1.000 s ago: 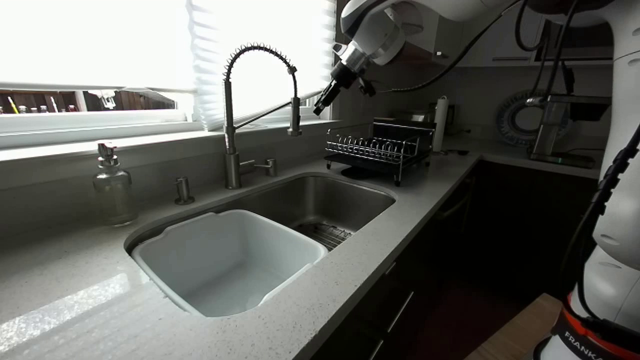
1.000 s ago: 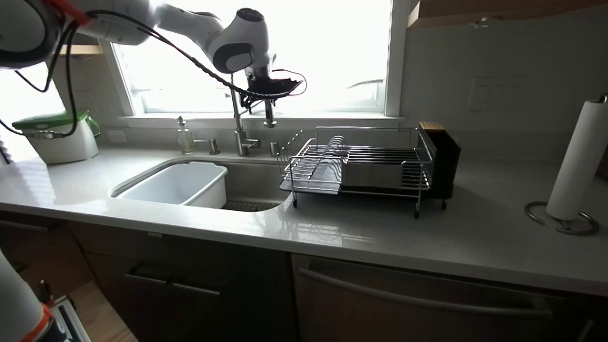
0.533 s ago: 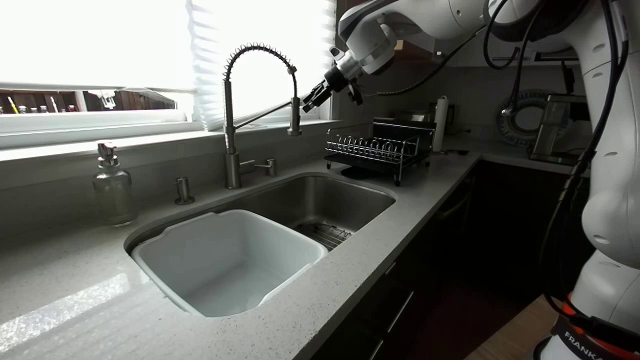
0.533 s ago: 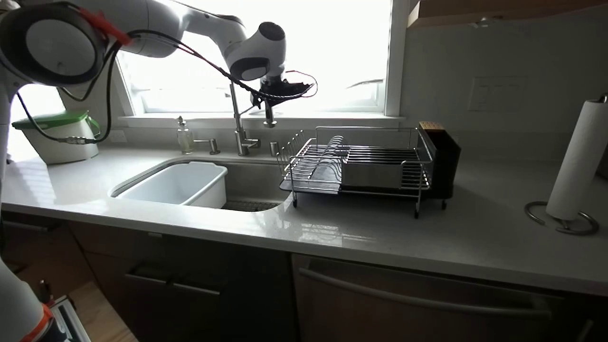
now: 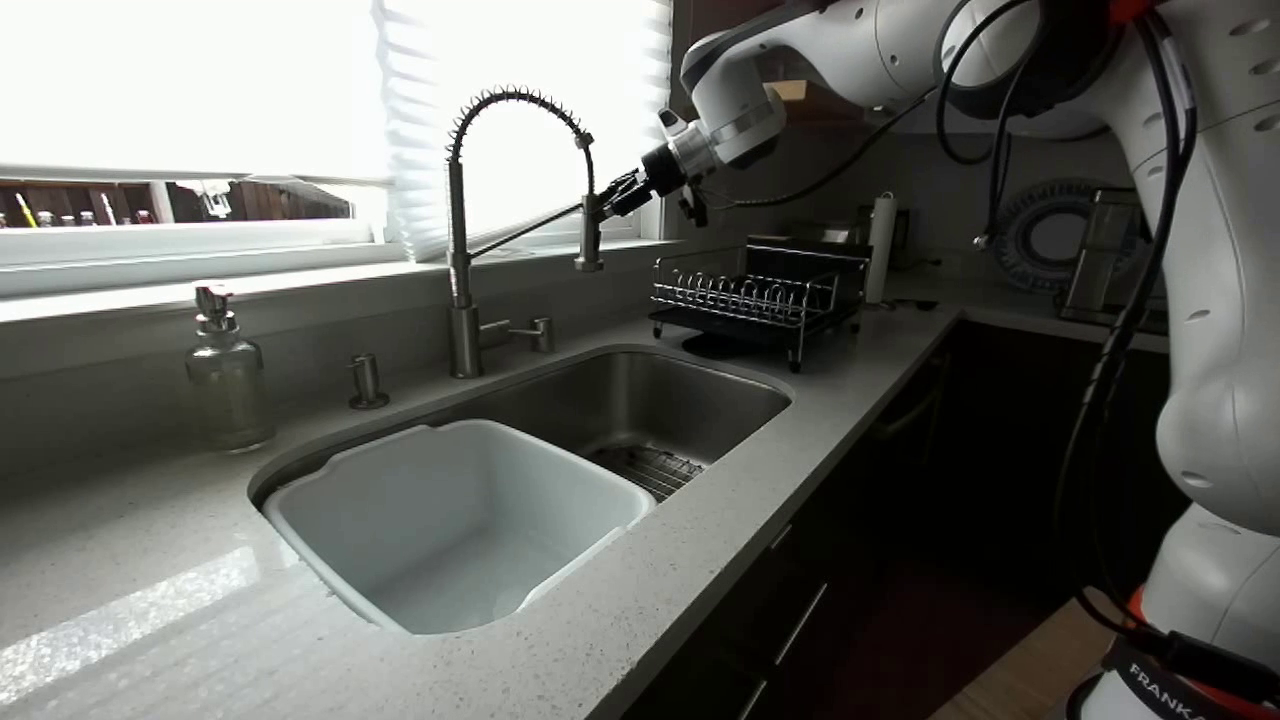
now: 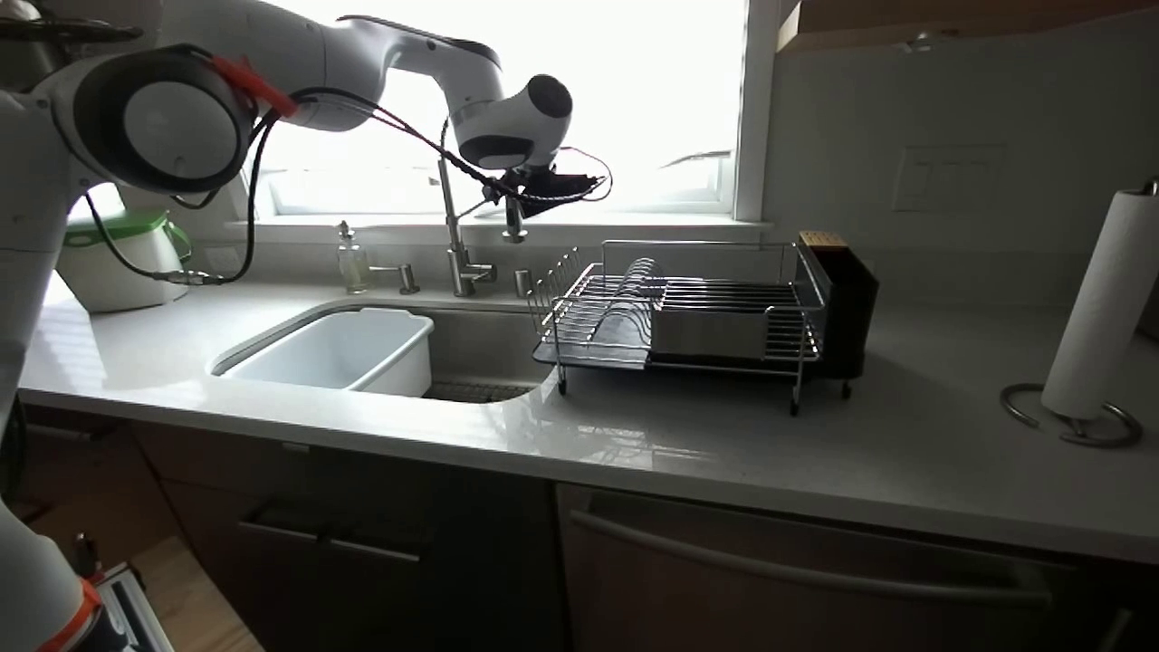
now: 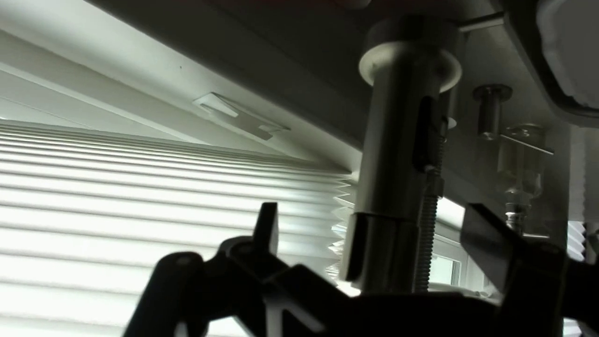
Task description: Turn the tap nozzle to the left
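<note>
One soap btl (image 5: 226,390), far L of & below gripper (image 5: 608,201) in an exterior view; next, white tub (image 5: 455,510) in sink (image 5: 690,390), also below L; then spring-coiled faucet (image 5: 459,240) L of gripper, its tap nozzle (image 7: 392,152) pointing down btwn spread fingers (image 7: 267,229) in wrist view, gaps visible both sides, grip unclenched; R of & below gripper in that exterior view, dish rack (image 5: 748,298), then paper towel roll (image 5: 880,250)

A sink (image 5: 650,392), dish rack (image 6: 711,335) and paper towels (image 6: 1105,303) show this is a kitchen.
</note>
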Tool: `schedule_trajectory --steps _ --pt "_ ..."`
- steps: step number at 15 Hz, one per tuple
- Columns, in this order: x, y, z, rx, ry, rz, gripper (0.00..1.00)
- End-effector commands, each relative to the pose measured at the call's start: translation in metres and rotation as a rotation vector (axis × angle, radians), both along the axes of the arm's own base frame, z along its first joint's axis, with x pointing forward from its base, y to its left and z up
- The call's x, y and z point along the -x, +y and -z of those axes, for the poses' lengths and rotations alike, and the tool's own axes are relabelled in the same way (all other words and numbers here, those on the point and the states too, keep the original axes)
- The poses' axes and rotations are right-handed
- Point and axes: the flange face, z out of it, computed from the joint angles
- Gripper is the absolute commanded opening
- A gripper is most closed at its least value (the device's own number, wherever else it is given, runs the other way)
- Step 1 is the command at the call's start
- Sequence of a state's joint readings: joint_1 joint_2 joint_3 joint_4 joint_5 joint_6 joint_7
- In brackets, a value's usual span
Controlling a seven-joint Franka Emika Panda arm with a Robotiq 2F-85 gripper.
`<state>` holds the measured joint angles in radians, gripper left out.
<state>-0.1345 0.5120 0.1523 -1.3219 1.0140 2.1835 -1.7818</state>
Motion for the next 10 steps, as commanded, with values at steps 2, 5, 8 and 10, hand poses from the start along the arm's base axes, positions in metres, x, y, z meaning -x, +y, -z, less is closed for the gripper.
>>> schedule_trajectory --steps 2,5,8,10 --pt "-0.005 -0.001 0.006 -0.081 0.017 -0.083 1.0" --pt "0.001 0.0 0.008 -0.096 0.094 -0.133 1.0" --pt "0.008 -0.005 0.004 -0.11 0.163 -0.157 1.0" --pt "0.015 -0.004 -0.001 -0.168 0.205 -0.203 1.0"
